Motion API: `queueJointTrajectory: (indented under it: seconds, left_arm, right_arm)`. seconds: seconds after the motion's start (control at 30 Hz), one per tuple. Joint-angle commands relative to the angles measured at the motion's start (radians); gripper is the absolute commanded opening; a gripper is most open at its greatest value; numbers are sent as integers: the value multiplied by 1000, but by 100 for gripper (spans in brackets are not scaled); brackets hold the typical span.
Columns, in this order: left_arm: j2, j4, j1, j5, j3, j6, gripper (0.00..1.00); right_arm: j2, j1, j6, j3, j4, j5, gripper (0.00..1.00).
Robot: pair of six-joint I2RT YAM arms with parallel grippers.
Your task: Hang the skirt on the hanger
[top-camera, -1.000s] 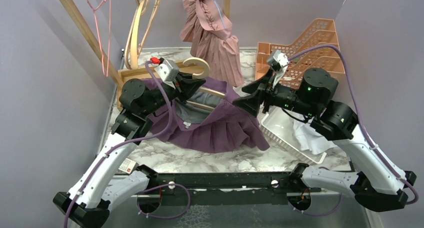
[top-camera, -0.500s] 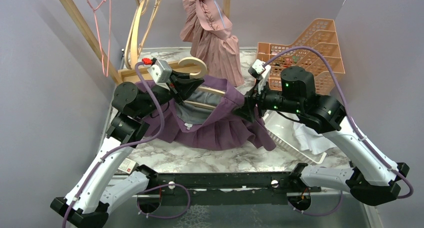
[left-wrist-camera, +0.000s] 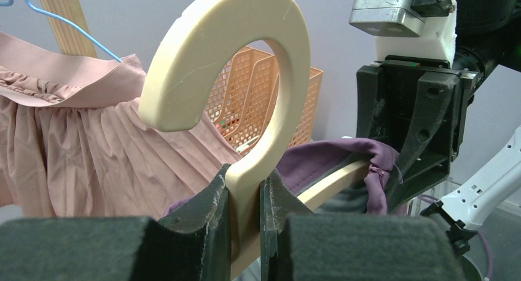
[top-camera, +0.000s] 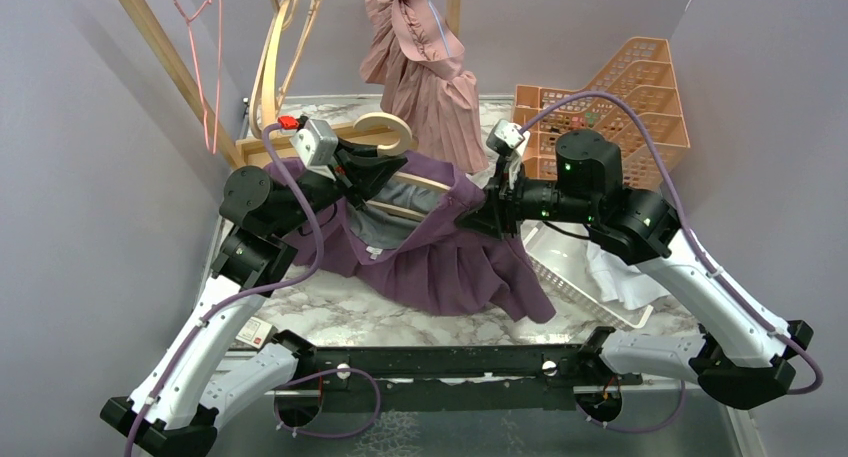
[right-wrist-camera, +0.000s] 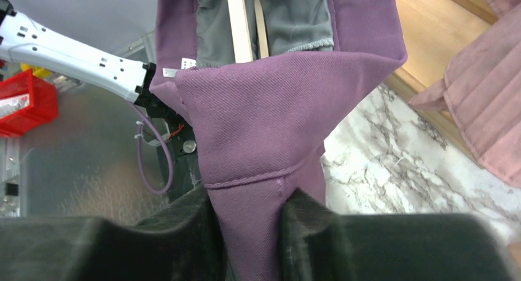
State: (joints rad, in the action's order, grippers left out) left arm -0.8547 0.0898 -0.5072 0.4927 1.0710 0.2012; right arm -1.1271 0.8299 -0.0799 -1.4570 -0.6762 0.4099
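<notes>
We see the marble table [top-camera: 330,312] beneath everything. Above it the purple skirt [top-camera: 450,262] hangs between the two arms. Its waistband is drawn up over one end of the wooden hanger [top-camera: 385,127], its grey lining shows inside, and its pleated hem drapes down onto the marble.

The right arm [top-camera: 700,277] rises from its base at the near right, bends at the elbow and reaches left towards the middle, with its wrist roughly level. The right gripper [top-camera: 478,217] stands at a narrow gap, closed on a fold of the skirt's waistband. In the right wrist view the purple cloth fills the space between the fingers [right-wrist-camera: 184,225] and touches both.

The left arm [top-camera: 215,307] climbs from the near left and angles right, with its wrist tipped upward. The left gripper [left-wrist-camera: 244,182] is nearly closed, clamped on the neck of the hanger just below the broad hook. The hook curls upright above the fingers [left-wrist-camera: 209,198] in the left wrist view, and the bar runs off to the right into the skirt.

Behind them a pink dress [top-camera: 425,77] hangs, with an orange basket [top-camera: 640,87] at the far right. A white tray [top-camera: 570,267] lies under the right arm.
</notes>
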Motion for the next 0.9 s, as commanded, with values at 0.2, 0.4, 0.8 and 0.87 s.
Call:
queueJointTrajectory:
  seconds: [0.2,0.4,0.8,0.87]
  left_arm:
    - [26,120,-5,-16,18,20,0]
    - [27,86,-4,-116,17,29,14]
    - [14,78,-5,-231,67,6,55]
    - [18,59,-4,-260,82,-21,55]
  right_arm:
    - [25,5,-15,66,168,-29,1]
    - [101,5,-39,95,291,-176,1]
    - [111,3,-49,72,345,-352,1]
    - [97,5,-60,60,352,-388,1]
